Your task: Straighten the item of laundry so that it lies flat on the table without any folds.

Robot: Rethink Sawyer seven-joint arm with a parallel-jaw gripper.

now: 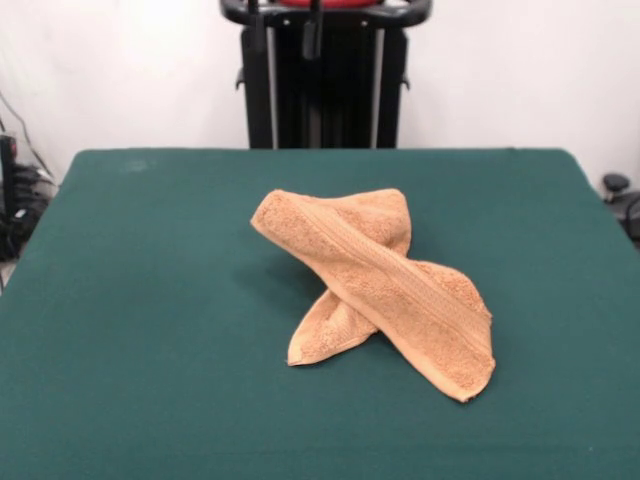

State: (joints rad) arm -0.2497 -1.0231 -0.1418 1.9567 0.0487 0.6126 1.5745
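The item of laundry point(385, 285), an orange-tan terry towel, lies near the middle of the table point(140, 320), a little to the right. It is twisted and folded over itself. One long strip with a ribbed band runs from upper left to lower right. A second end pokes out beneath it at the lower left. My gripper point(285, 35) shows only as two dark tips at the top edge, in front of the pedestal. The tips stand apart with nothing between them, far behind and above the towel.
The black pedestal point(325, 95) stands at the table's far edge. Cables and dark equipment point(15, 200) sit off the table's left side, and a dark object point(618, 190) sits off its right side. Green cloth surrounds the towel on all sides.
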